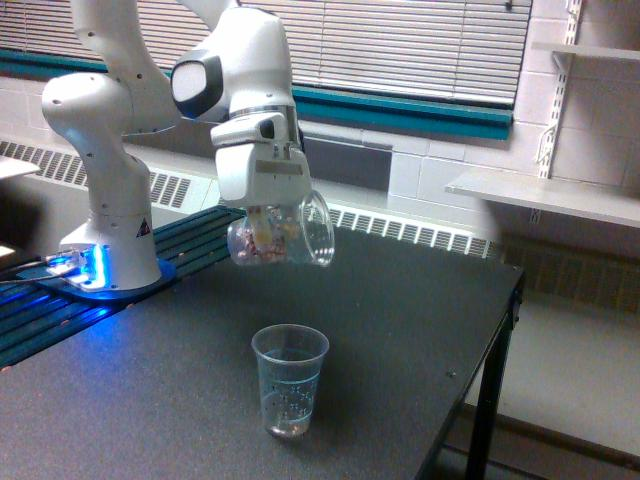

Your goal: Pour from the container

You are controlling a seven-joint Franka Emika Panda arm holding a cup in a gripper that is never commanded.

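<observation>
Pincer (268, 222) at the end of the white arm (235, 70), hanging above the dark worktop (400, 330) and clamped on the container (285, 235), a clear, rounded tumbler. The container sits directly below the pincer's white housing, gripped near its closed end, and lies tipped on its side: the open rim faces the exterior view's right and the base points to that view's left. Small mixed-coloured pieces are gathered inside the container toward its base end; what they are cannot be told. The fingers themselves are largely hidden behind the tumbler wall, so only their closure on the container can be read, not their exact placing. Below, standing upright on the worktop and well apart from the held container, is a narrower tapered clear cup (290, 380) with small dark dots on its wall; its mouth lies under the container, slightly toward the rim side. The arm's base (110, 250) stands at the exterior view's left on a slatted dark surface (215, 235), with a blue glow (85, 270) at its foot. Behind run window blinds (420, 45) over a teal strip (430, 115), a radiator grille (410, 230) along the wall, and pale shelves (545, 195) at the exterior view's right.
</observation>
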